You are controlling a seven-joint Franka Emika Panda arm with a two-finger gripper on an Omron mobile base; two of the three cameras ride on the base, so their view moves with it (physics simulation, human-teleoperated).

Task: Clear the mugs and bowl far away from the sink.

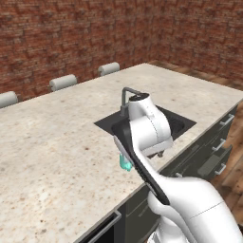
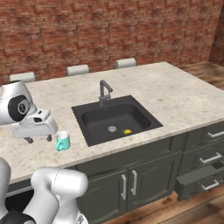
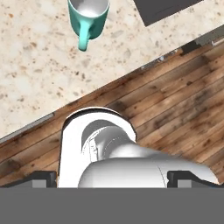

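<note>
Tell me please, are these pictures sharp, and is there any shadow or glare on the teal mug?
Right base view: sharp, evenly lit, the teal mug throws only a faint shadow on the counter. Hand view: the mug's white inside shows soft grey shading, no glare. Left base view: the arm hides most of the mug; the sink is flat black.

A red brick wall (image 2: 109, 30) fills the top of the frame. Three pale chair backs (image 2: 78, 69) line the speckled stone counter (image 2: 175, 92). Dark grey cabinets (image 2: 131, 183) stand lower right on wooden plank floor (image 2: 192, 212).
</note>
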